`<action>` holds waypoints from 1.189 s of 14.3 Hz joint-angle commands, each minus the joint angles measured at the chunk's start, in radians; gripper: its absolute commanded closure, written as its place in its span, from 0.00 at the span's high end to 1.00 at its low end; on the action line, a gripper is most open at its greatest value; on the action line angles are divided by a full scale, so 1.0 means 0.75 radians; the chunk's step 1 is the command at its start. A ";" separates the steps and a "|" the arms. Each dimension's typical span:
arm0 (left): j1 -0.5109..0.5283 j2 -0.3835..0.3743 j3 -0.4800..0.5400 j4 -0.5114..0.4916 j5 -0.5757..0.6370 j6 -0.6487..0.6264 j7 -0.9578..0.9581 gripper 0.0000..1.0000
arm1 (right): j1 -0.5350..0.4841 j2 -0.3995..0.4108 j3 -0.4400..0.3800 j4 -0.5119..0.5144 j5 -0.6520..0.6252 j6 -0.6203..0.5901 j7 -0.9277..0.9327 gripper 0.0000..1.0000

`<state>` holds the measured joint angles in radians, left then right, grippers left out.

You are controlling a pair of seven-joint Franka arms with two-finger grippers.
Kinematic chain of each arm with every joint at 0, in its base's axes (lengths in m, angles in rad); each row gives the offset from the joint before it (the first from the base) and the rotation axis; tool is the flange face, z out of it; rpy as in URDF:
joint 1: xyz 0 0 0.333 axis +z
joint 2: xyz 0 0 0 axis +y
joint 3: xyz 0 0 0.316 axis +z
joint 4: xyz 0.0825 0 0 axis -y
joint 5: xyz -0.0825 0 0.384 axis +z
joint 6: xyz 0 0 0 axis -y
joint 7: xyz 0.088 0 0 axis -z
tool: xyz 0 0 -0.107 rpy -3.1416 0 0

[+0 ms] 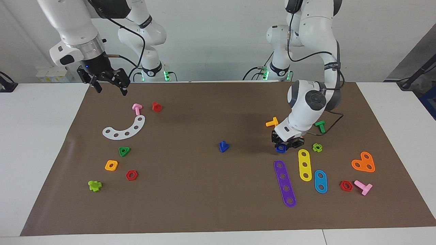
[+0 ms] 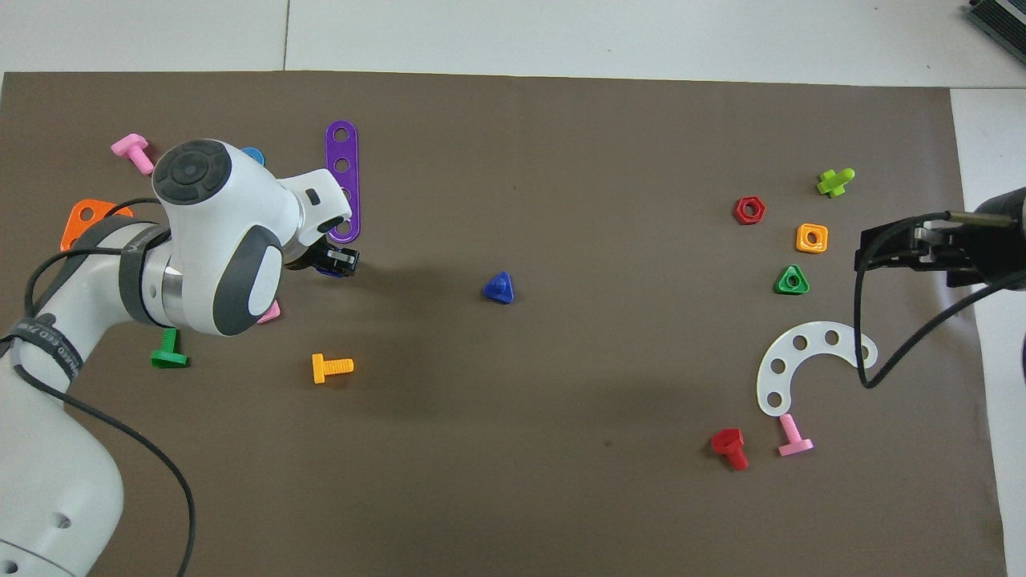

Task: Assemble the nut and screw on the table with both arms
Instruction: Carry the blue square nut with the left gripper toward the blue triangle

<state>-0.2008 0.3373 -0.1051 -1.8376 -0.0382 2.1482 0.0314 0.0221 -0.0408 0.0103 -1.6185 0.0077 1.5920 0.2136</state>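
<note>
Blue nut (apparently gripped), screw mid-mat

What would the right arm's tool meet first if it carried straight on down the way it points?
The right tool points downward over the brown mat's right part, midway between front and back, with the green triangle nut about under it. It would probably meet the green triangle nut first; the pink bolt lies off its line, though depth is uncertain.
</note>
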 commanded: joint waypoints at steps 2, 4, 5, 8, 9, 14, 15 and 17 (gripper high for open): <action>-0.131 0.061 0.017 0.171 -0.017 -0.091 -0.299 0.10 | -0.007 -0.001 0.005 0.008 0.025 -0.022 0.006 1.00; -0.192 0.084 0.015 0.245 -0.023 -0.121 -0.418 0.10 | -0.007 -0.001 0.005 0.008 0.025 -0.022 0.006 1.00; -0.227 0.102 0.017 0.284 -0.033 -0.138 -0.485 0.10 | -0.007 -0.001 0.005 0.008 0.025 -0.022 0.006 1.00; -0.315 0.166 0.019 0.372 -0.039 -0.173 -0.620 0.10 | -0.007 -0.001 0.003 0.008 0.025 -0.022 0.006 1.00; -0.346 0.186 0.019 0.386 -0.041 -0.173 -0.651 0.10 | -0.007 -0.001 0.003 0.008 0.025 -0.022 0.006 1.00; -0.413 0.254 0.019 0.499 -0.070 -0.167 -0.756 0.10 | -0.007 -0.001 0.003 0.008 0.025 -0.022 0.006 1.00; -0.419 0.266 0.019 0.513 -0.072 -0.160 -0.774 0.10 | -0.007 -0.001 0.003 0.008 0.025 -0.022 0.006 1.00; -0.440 0.272 0.019 0.521 -0.066 -0.156 -0.780 0.09 | -0.007 -0.001 0.005 0.008 0.025 -0.022 0.006 1.00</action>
<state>-0.5013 0.5130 -0.1084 -1.4931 -0.0708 2.0497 -0.5363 0.0221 -0.0408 0.0103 -1.6185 0.0077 1.5920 0.2136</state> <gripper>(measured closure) 0.529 0.000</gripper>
